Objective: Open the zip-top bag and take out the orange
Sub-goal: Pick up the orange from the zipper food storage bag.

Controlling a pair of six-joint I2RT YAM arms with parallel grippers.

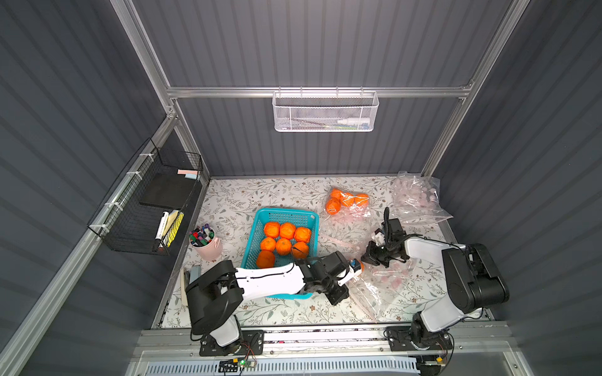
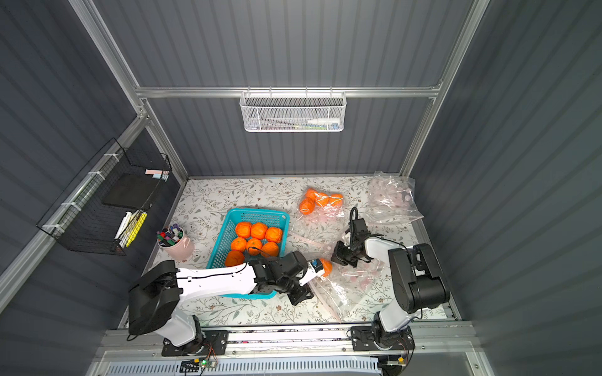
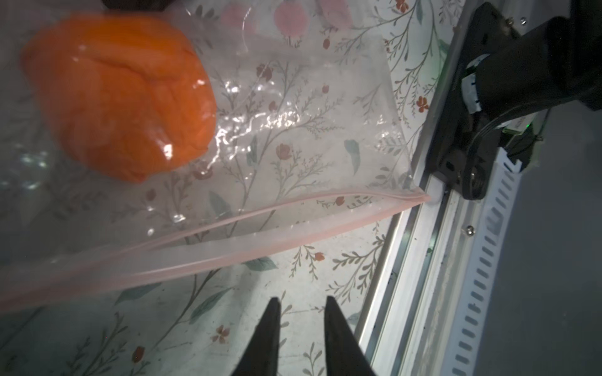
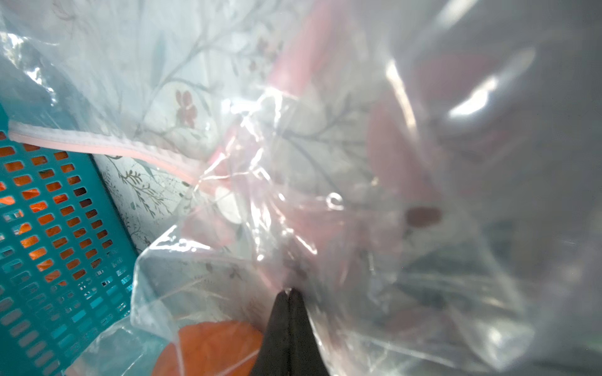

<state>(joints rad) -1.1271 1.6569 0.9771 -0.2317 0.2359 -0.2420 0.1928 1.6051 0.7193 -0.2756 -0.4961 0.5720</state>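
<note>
The right tool point(image 4: 288, 291) is closed, its two black fingers pressed tip to tip on a crumpled fold of the zip-top bag point(image 1: 391, 286); the clear film bunches around the tips and billows out ahead of them, so little beyond it is sharp in the right wrist view.

The left tool point(image 3: 303, 301) grips nothing; its fingers stand a narrow gap apart, and only the flowered desk point(image 3: 228, 325) shows between them. The bag's mouth lies just ahead of those tips, off the fingers; its two pink zip strips point(image 3: 247, 224) are parted along most of their length and meet at a corner that reaches the metal rail point(image 3: 407, 260) at the desk's edge.

The orange point(image 3: 123, 97) sits past the open mouth, farther ahead of the left tool and off to one side, inside the bag with glints of film across it. From the right tool it shows close beside the fingers, behind the film; in both top views it lies between the two tools, near each; whether either touches it I cannot tell.

A teal basket point(image 1: 283, 216) stands just beside the left tool, on the side away from the right tool; loose oranges point(image 1: 287, 230) fill it.
</note>
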